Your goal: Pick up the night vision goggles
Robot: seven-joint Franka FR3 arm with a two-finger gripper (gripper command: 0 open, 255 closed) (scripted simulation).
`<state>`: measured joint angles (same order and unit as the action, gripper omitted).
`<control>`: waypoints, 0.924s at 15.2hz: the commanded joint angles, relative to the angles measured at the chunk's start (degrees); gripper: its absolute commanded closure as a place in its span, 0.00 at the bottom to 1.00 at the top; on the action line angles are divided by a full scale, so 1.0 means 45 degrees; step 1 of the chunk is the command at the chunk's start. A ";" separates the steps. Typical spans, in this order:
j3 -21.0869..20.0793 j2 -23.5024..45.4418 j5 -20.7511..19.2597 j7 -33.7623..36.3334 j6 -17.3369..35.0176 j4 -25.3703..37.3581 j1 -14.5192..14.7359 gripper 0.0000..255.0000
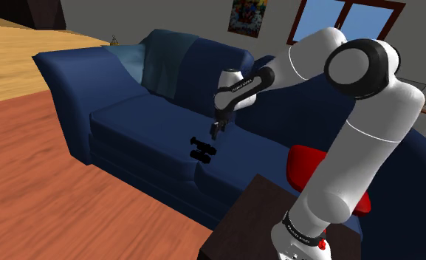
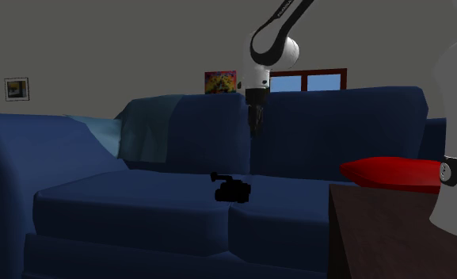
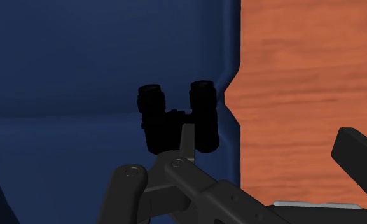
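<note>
The black goggles (image 1: 202, 150) lie on the seat of the blue sofa (image 1: 130, 118), by the cushion seam (image 1: 196, 173) near its front edge; the gripper (image 1: 216, 131) hangs above, clear of them, goggles at its seven o'clock; it seems spread wide, holding nothing. Centre over the body, descend straight, close across the narrow middle; the wrist view shows which way the twin lens tubes (image 3: 202, 89) point, the second exterior view the height gap.

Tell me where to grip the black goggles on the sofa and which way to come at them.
Grip the goggles across both side-by-side barrels at mid-body, coming straight down from above. They lie flat on the sofa seat, so only the top and outer flanks are free, and the gripper hangs above them.
</note>
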<state>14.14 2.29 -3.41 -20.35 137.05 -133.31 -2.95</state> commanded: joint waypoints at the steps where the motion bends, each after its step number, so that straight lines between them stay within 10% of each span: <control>1: 0.0041 0.1070 0.0512 -0.0646 0.0516 0.0610 -0.0116 0.00; 14: -0.1142 0.7653 0.2948 -0.3698 0.1716 0.6200 -0.1944 0.00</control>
<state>9.56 34.20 9.29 -36.09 144.62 -107.91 -10.90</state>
